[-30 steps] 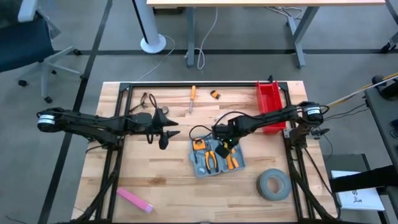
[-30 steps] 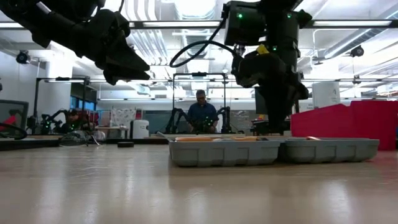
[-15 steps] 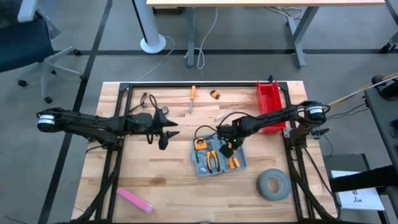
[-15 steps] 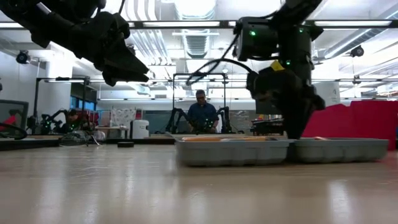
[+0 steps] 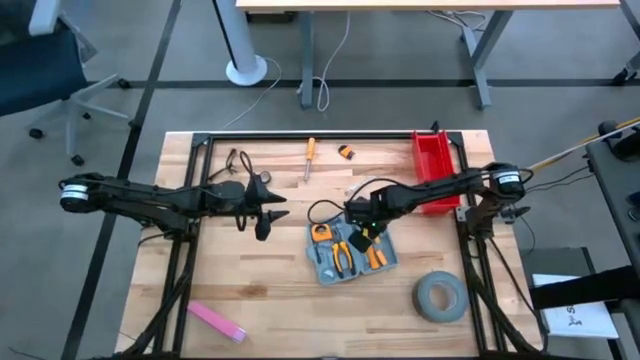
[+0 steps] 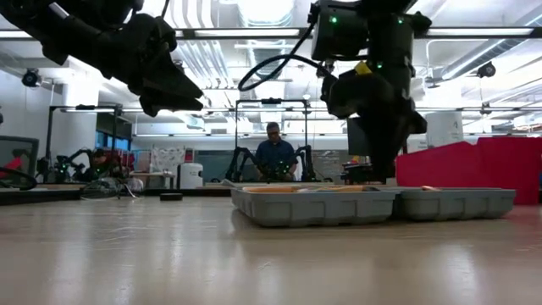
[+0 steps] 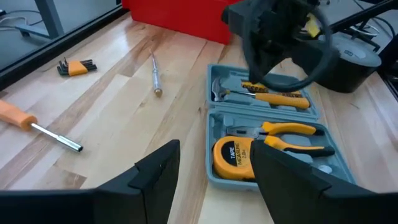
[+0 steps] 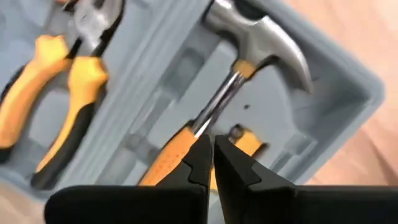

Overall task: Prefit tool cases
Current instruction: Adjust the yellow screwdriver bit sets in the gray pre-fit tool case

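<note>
The tool case (image 5: 349, 253) lies open and flat on the wooden tabletop (image 5: 260, 285), a little toward the right side and nearer the front edge than the back one. It is blue-grey and both halves face up. In one half sit a yellow tape measure (image 7: 232, 157) and pliers (image 7: 292, 137) with yellow handles; in the other half lies a hammer (image 8: 249, 43) with a steel head and a yellow-black handle. The right gripper (image 5: 364, 232) stands low over the hammer half, and its fingers (image 8: 202, 158) are pressed together with nothing between them, the tips just above the hammer's shaft where it joins the handle. Whether the tips touch the hammer cannot be told. The left gripper (image 5: 265, 214) hangs in the air above the tabletop to the left of the case, well apart from it, with its fingers (image 7: 158, 168) about half open and holding nothing. Near the back edge lie a screwdriver (image 5: 309, 156) with an orange handle and a small set of hex keys (image 5: 346, 152). A red bin (image 5: 433, 165) stands by the back right corner, a grey tape roll (image 5: 438, 297) lies near the front right corner, and a pink flat piece (image 5: 217, 321) lies near the front left corner. In the low view a person (image 6: 273, 157) is seen far behind the table.
</note>
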Motion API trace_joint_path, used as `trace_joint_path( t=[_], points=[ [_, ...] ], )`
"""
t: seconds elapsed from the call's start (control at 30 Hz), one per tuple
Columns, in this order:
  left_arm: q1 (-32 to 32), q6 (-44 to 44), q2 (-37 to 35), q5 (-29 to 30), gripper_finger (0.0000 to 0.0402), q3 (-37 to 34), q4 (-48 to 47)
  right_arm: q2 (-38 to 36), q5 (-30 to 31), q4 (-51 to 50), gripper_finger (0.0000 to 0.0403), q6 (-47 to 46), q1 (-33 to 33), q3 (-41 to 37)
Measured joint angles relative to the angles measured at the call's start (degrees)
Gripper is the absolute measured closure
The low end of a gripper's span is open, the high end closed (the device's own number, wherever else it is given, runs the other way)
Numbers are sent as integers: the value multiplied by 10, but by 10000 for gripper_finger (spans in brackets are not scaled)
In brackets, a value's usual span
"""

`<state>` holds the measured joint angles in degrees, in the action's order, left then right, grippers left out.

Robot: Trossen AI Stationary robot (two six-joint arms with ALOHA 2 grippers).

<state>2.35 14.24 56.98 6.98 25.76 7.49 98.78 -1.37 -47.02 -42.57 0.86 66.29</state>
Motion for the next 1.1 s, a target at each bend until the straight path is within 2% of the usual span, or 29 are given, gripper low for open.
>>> trace_joint_path(
  t=[0.5,0.87,1.1],
  points=[
    [0,-1,-5,0,198,0,-5,-1,-33,-10,403,-66,84,3],
    [0,-3,-6,0,198,0,0,3,-37,-5,403,-81,86,-35],
    [0,-11,-6,0,198,0,1,8,-72,-5,403,-89,85,-62]
  ],
)
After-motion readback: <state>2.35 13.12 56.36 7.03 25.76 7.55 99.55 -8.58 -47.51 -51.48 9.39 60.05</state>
